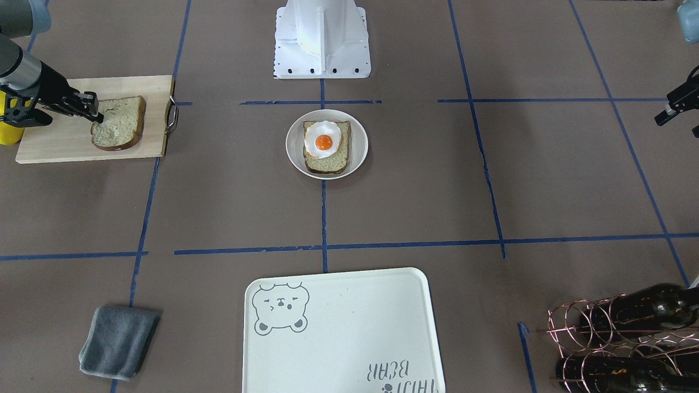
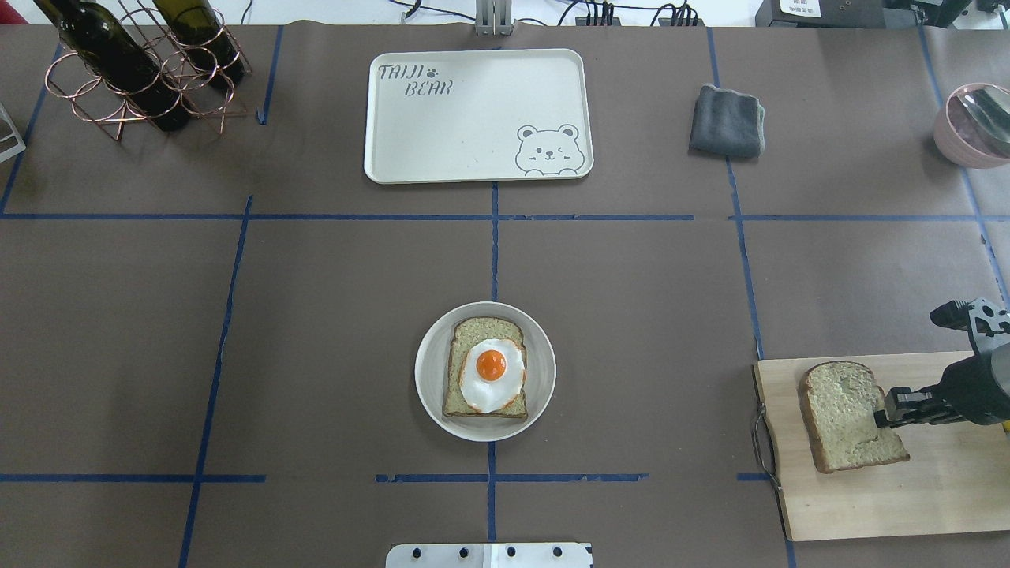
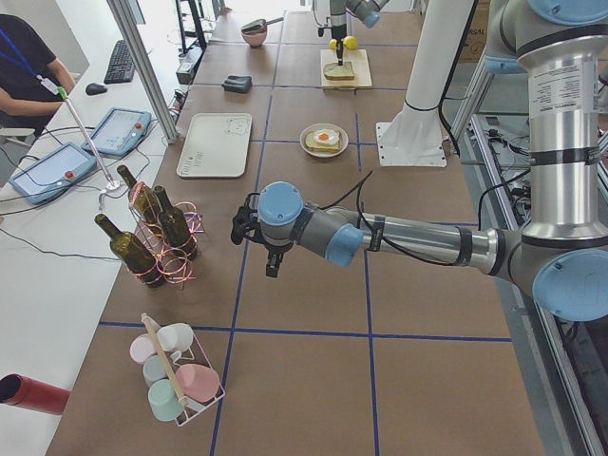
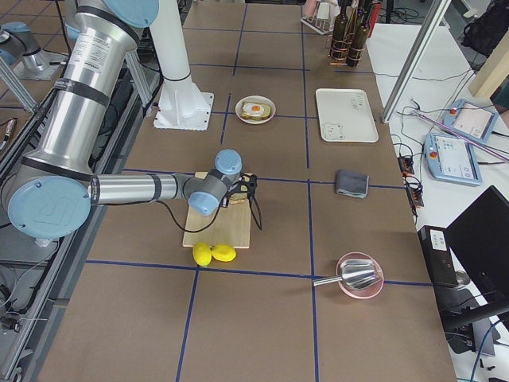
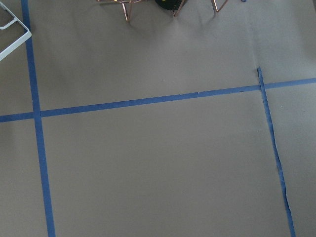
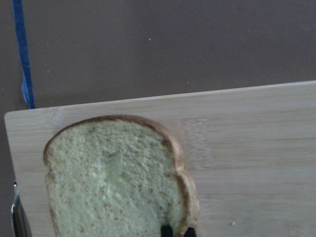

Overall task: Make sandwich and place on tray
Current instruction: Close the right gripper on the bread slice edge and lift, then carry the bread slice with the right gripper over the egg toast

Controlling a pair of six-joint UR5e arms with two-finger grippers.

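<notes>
"So why was the right gripper point(image 2: 882, 416) clamped on the crust of the greenish-tan bread slice point(image 2: 844, 410), near right on the light wooden cutting board point(image 2: 907, 497)?"

"Probably to cap the egg-topped slice point(image 2: 467, 335) on the round white plate point(image 2: 430, 394). The cream bear-face tray point(image 2: 473, 118) lay far. The left gripper point(image 3: 245, 223): couldn't tell."

Overhead and front-facing views look steeply down from opposite sides, sharing the plate point(image 2: 427, 371) and tray point(image 2: 473, 134). Side views run along the tabletop point(image 3: 304, 370). The right wrist view sits close above the bread slice point(image 6: 113, 173).
</notes>
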